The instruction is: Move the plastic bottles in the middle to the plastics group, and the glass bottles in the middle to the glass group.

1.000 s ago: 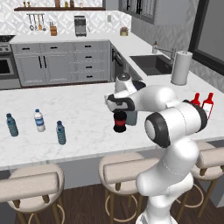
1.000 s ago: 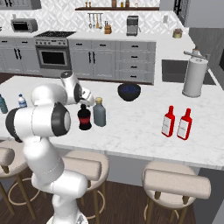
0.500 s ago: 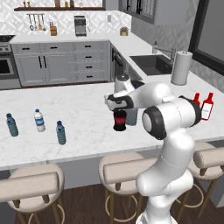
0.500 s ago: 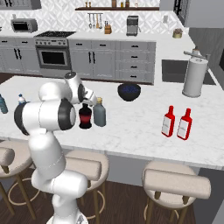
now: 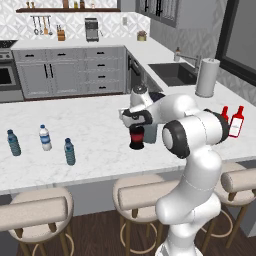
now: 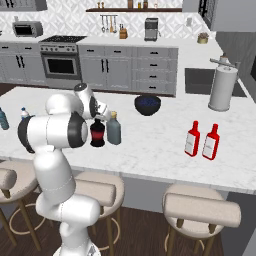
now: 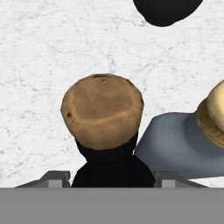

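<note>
The black round-bellied bottle (image 5: 136, 138) (image 6: 97, 133) stands mid-counter; from the hand view I look down on its brown cork top (image 7: 103, 109). My gripper (image 5: 134, 120) (image 6: 100, 118) (image 7: 111, 179) is open, one fingertip (image 7: 54, 178) on each side of the bottle's neck. The grey-blue stout bottle (image 6: 114, 129) (image 7: 173, 144) with a tan cap stands right beside it. A small bluish water bottle (image 5: 69, 151) stands further left, near the teal bottle (image 5: 13, 142) and the white-clear bottle (image 5: 45, 137). Two red bottles (image 5: 236, 121) (image 6: 192, 139) stand far right.
A dark blue bowl (image 6: 147, 104) (image 7: 166, 11) sits behind the two middle bottles. A tall white paper-towel roll (image 5: 206, 77) (image 6: 222, 89) stands by the sink (image 5: 172, 72). Stools (image 5: 142, 192) line the counter's front edge.
The hand has sunk slightly over the black bottle's neck and the elbow has shifted a little. No bottle has moved.
</note>
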Motion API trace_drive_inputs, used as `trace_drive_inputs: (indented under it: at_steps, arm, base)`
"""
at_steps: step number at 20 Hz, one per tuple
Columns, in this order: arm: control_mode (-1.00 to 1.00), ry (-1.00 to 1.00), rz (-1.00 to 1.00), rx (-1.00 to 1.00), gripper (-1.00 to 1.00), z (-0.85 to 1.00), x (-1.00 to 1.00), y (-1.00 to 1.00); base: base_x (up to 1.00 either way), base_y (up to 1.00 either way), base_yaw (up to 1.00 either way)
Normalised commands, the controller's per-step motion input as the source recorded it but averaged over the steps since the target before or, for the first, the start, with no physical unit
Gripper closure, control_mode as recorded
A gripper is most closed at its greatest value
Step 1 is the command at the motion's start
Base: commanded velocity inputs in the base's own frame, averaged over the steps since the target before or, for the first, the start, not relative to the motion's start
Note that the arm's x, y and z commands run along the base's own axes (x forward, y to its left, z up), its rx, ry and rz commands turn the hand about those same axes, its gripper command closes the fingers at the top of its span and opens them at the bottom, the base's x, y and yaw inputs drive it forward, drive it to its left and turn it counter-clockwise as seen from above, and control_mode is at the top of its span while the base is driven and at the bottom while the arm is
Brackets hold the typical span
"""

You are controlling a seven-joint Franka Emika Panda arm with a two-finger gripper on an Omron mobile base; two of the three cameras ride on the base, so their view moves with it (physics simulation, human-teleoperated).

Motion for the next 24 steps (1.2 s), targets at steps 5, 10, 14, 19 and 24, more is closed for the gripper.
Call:
trace_drive_inputs:
  at_steps: [5,10,14,19,24]
  arm:
    - [-1.00,-0.10,0.00,0.00,1.00,0.00,0.00,-0.03]
    - [-1.00,-0.07,0.03,0.02,1.00,0.04,-0.24,0.00]
    - [-1.00,-0.02,0.04,0.11,1.00,0.33,-0.73,0.00]
    - [-1.00,-0.01,0.00,0.03,1.00,0.37,-0.88,-0.31]
    - [-1.00,-0.10,0.05,-0.03,1.00,0.20,-0.50,-0.81]
  base:
    - [0.00,0.00,0.00]
    - [0.00,0.00,0.00]
    - [0.00,0.00,0.00]
    - [0.00,0.00,0.00]
    - [0.00,0.00,0.00]
